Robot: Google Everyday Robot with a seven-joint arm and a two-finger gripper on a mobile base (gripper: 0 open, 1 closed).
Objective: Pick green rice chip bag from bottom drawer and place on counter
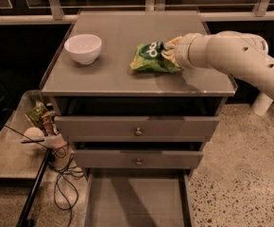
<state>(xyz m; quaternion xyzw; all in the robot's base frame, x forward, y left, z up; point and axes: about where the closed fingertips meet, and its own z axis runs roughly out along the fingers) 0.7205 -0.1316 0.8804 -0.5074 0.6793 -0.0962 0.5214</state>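
Grey counter (108, 74) is carrying the work; bottom drawer (137, 202) is standing pulled out below. Green rice chip bag (151, 58) is lying flat toward the counter's right edge, long axis running left-right. Gripper (171, 53) is touching the bag's right end, reaching in from the right; jaw state cannot be told. White bowl (82, 48) is sitting near the left edge, well apart.

On the grey tabletop (120, 30), the gripper (171, 51) and crinkled light-green foil bag (151, 58) block the right; a white round bowl (82, 48) stands left, with bare surface between. The grey bottom drawer (137, 205) lies open from above.
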